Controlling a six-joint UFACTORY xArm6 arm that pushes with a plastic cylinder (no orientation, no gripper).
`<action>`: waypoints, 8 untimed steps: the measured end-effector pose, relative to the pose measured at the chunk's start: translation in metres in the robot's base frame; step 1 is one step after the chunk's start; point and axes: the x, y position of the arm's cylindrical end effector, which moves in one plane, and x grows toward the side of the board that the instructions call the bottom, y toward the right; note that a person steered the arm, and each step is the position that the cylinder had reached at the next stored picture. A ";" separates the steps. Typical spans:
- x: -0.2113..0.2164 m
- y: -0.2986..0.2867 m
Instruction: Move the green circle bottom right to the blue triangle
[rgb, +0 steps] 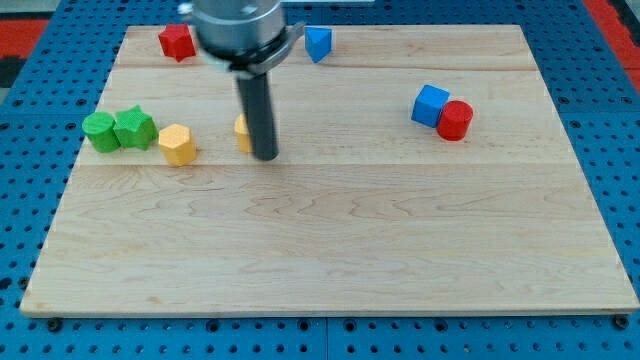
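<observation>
Rod-end — my tip (265, 156) — hides a yellow block (242, 130); yellow hexagon (177, 144) beside it; end effector visible.

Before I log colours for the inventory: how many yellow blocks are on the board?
2. One yellow block sits at the view's left, just right of the green pair. A second yellow block is partly hidden behind my tip. Nothing more shows.

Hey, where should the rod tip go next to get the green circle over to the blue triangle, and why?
Probably slide my tip toward the view's left, ending just left of the green circle. The tip is now beside a partly hidden yellow block, while the blue triangle lies up and to the right, so the push must start from the circle's far side.
</observation>
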 end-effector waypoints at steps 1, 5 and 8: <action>-0.022 -0.008; -0.029 0.011; -0.098 -0.062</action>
